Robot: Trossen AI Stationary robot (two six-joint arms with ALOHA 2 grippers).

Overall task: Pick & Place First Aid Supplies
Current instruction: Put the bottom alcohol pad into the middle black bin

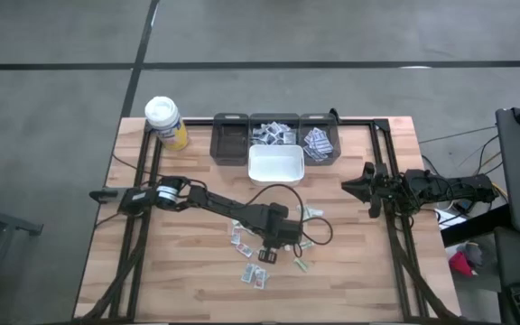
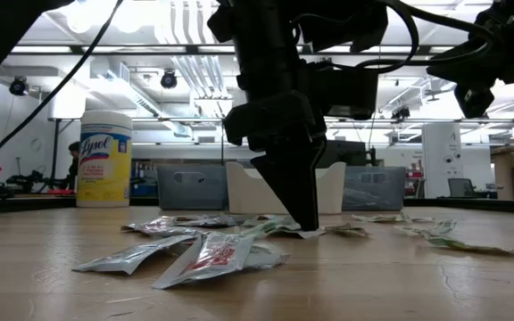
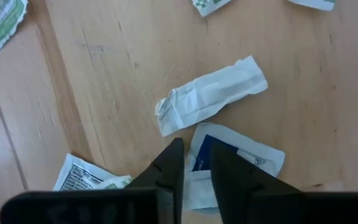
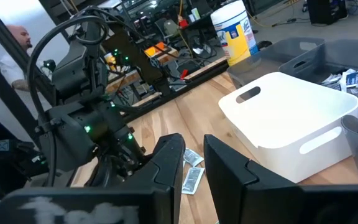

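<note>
Yellow bottle (image 1: pixel 166 124) stands at the table's (image 1: pixel 179 280) far left corner. Left gripper (image 3: pixel 194 163) is down among the loose packets (image 1: pixel 255 275) at table centre, fingers a narrow gap apart, straddling the edge of a blue-printed packet (image 3: pixel 238 155); grip cannot be confirmed. Behind: white bin (image 1: pixel 275 165), grey bins (image 1: pixel 274 135) holding more packets. Right gripper (image 1: pixel 361 185) waits raised at the right, fingers slightly apart, holding nothing.

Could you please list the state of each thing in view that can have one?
Left hand: down at the table, fingers either side of a blue-print packet.
Right hand: raised, idle.
White bin: empty.
Grey bins: two hold packets.
Wipes canister: upright, lidded.
</note>
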